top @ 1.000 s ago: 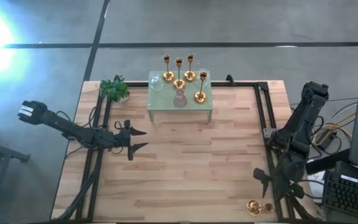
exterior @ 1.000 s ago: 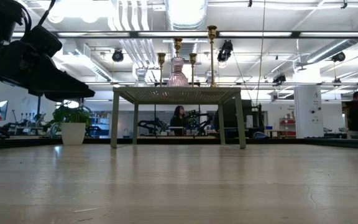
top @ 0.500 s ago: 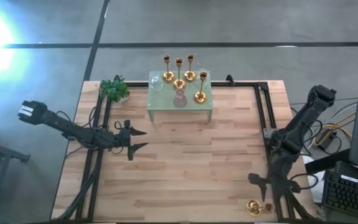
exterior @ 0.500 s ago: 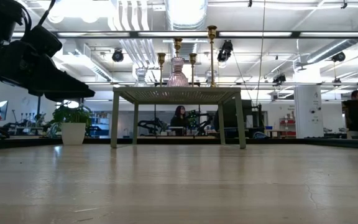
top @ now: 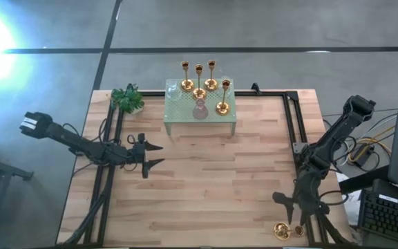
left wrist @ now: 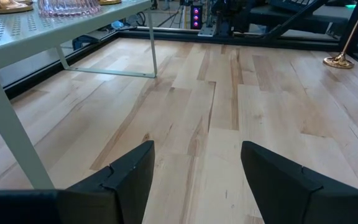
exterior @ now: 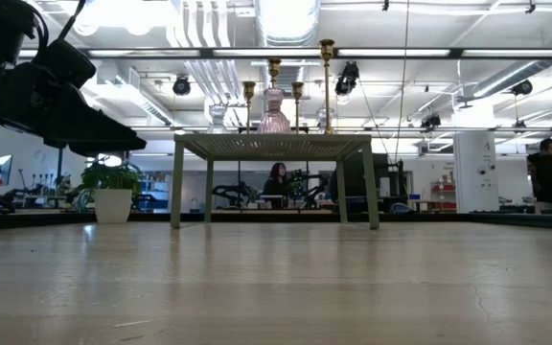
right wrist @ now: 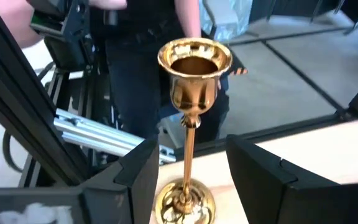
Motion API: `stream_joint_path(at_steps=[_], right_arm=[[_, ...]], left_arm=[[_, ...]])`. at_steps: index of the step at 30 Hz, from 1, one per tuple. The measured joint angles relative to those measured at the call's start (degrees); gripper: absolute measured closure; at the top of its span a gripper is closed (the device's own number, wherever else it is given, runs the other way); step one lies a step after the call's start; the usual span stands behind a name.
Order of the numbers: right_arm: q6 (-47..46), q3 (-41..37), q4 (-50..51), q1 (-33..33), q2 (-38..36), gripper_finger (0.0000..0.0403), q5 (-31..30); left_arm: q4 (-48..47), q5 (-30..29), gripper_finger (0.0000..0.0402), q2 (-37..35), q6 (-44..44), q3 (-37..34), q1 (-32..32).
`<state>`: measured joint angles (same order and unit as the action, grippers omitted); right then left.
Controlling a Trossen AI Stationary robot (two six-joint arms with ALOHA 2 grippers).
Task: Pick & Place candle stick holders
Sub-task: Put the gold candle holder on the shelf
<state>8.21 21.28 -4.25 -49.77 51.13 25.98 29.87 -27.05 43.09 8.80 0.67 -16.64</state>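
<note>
Several gold candle stick holders (top: 211,76) stand upright on a small green perforated table (top: 178,111) at the far middle; the low view shows them too (exterior: 327,81). Another candle stick holder (top: 280,230) stands on its round base by the near right corner. My right gripper (top: 288,209) hangs just beside it. In the right wrist view its open fingers (right wrist: 138,174) stand on either side of the thin stem (right wrist: 188,146) without touching, the cup (right wrist: 194,62) above them. My left gripper (top: 152,156) waits open above the table's left half.
A small green plant (top: 128,99) stands at the far left. A pink glass piece (top: 199,109) and a clear one (top: 173,88) share the green table. A person (right wrist: 148,37) stands just past the table's edge.
My right gripper has moved a little, beside the candle stick holder by the near right corner, rolling its wrist as it went. My left arm has kept still, and no candle stick holder has moved.
</note>
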Motion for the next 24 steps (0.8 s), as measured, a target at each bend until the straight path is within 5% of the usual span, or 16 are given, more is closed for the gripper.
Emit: stream_joint_path(at_steps=[24], right_arm=[[-1.76, -5.52, -16.20, 1.40, 4.98, 0.0221, 1.46]], left_arm=[[0.02, -0.01, 0.0156, 0.02, 0.00, 0.00, 0.00]])
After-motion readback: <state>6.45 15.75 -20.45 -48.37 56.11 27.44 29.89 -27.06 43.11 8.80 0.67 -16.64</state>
